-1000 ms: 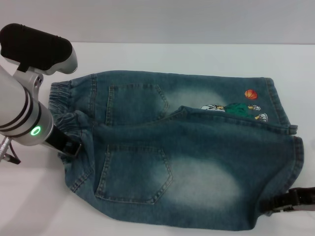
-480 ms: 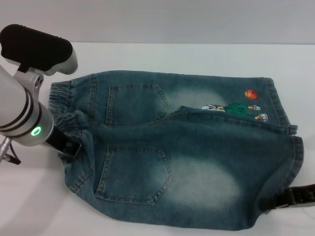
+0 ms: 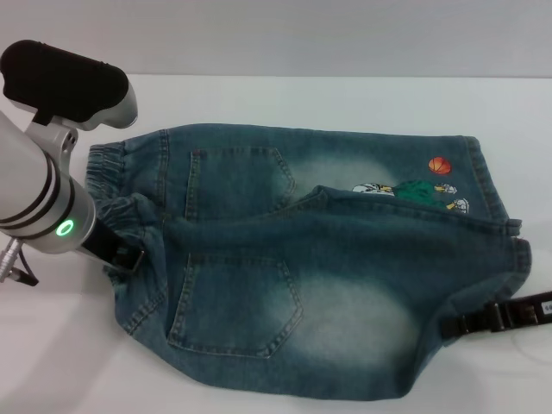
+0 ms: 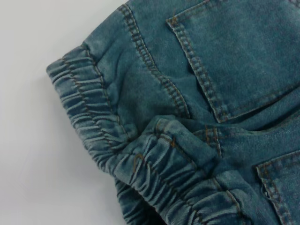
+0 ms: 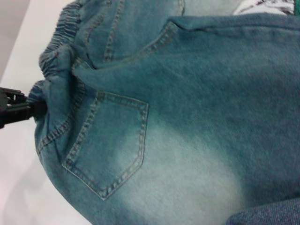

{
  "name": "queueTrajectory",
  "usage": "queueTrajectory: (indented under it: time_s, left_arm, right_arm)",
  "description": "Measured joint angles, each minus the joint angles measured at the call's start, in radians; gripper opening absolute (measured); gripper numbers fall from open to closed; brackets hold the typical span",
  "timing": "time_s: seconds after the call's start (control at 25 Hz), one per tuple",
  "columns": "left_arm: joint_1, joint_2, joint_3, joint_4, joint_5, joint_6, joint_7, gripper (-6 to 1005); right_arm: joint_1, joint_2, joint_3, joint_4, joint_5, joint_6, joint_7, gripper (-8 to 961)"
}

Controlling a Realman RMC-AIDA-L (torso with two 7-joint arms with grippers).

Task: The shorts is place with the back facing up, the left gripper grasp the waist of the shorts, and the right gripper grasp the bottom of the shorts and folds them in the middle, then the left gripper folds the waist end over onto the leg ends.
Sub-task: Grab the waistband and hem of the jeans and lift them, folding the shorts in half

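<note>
Your left gripper (image 3: 129,256) pinches the waist of the shorts (image 3: 121,207), right gripper (image 3: 455,325) pinches the bottom of the shorts (image 3: 517,259), the shorts (image 3: 319,267) long axis spanning between them.

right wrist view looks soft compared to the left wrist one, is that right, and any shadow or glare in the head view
Left wrist view: sharp, every stitch on the waist of the shorts reads. Right wrist view: softer, the pocket seams slightly blurred. Head view: even light, no glare, only a faint shadow on the table beside the shorts.

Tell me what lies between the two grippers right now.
In the head view, only the shorts span from the left gripper at the waist to the right gripper at the leg hem, with a back pocket between.
</note>
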Motion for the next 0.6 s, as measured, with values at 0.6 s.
queueTrajectory:
  time_s: [0.6]
  left_arm:
    - [0.014, 0.003, -0.07, -0.014, 0.003, 0.068, 0.015, 201]
  right_arm:
    - [-0.008, -0.001, 0.013, -0.051, 0.117, 0.045, -0.077, 0]
